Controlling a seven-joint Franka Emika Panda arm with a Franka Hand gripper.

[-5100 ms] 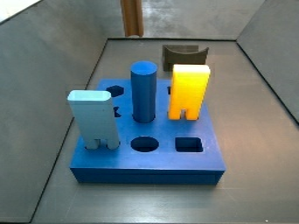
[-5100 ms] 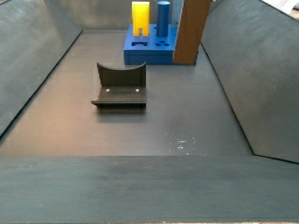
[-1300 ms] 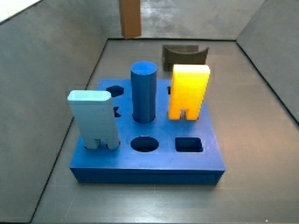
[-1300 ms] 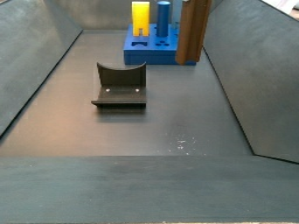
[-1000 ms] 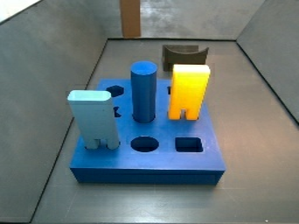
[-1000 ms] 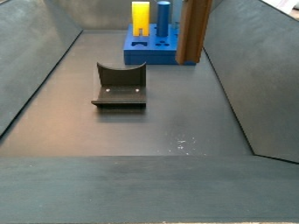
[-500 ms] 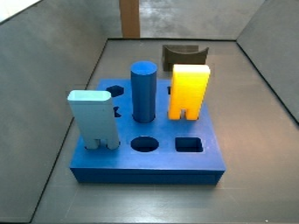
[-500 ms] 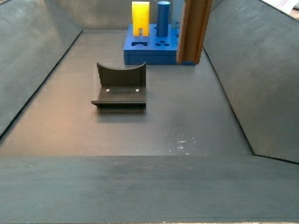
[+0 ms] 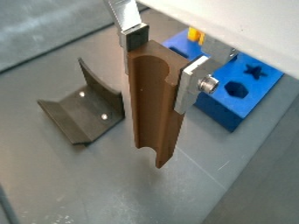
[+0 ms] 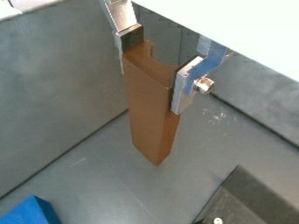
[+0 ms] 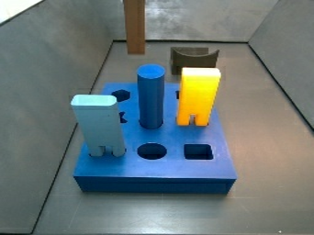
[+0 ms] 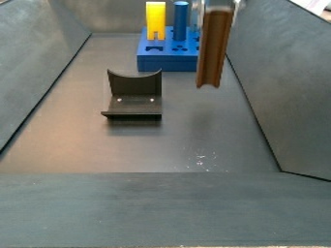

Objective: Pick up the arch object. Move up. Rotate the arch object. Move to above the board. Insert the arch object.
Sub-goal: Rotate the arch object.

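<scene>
While the short dark block with a curved notch (image 9: 79, 112) rests on the grey floor, the claw (image 9: 160, 63) grips the tall plain brown slab, the arch object (image 9: 155, 109), by its upper end, holding it upright and clear of the floor. Beyond it lies the thick square blue board (image 9: 239, 87). In a side view that board (image 11: 160, 170) carries a pale blue block (image 11: 95, 124), a blue cylinder (image 11: 150, 95) and a yellow block (image 11: 199, 95), with a round hole (image 11: 153, 151) and a square hole (image 11: 199, 152) open.

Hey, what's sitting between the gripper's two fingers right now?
The brown arch object, clamped between the gripper's fingers and hanging above the floor, off the board. Both wrist views show it.
</scene>
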